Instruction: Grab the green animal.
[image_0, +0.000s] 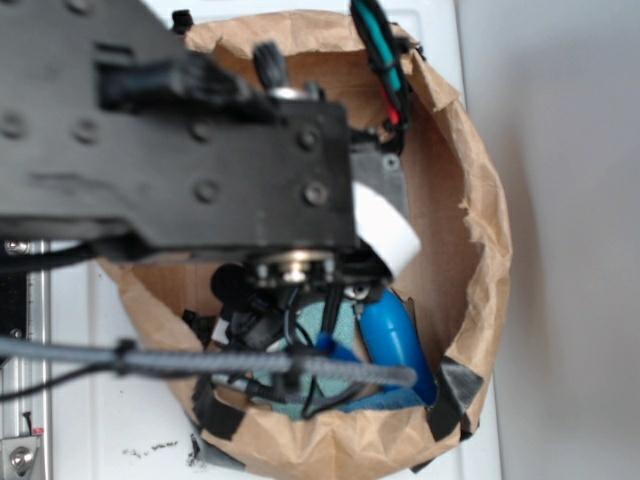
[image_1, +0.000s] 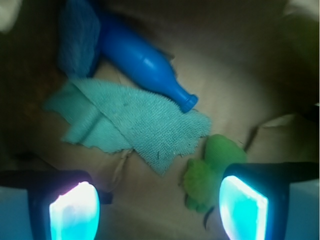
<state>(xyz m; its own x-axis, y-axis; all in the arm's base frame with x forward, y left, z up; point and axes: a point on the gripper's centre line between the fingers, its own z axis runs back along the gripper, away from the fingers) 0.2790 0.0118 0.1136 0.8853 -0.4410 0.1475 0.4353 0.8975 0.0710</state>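
The green animal (image_1: 209, 172) lies on the brown paper floor of the bag, a small fuzzy yellow-green plush with a smoother green end. It sits just inside my right finger (image_1: 243, 206), partly hidden behind it. My gripper (image_1: 159, 210) is open, hanging above the bag floor, with bare paper across most of the gap between its glowing pads. In the exterior view the arm (image_0: 200, 140) covers the bag's inside and the green animal is hidden.
A blue bottle (image_1: 140, 60) lies tilted at the front, beside a blue cloth (image_1: 77, 35). A teal rag (image_1: 135, 120) is spread left of the animal. The brown paper bag's walls (image_0: 470, 230) ring everything. Cables (image_0: 250, 362) cross the bag's front.
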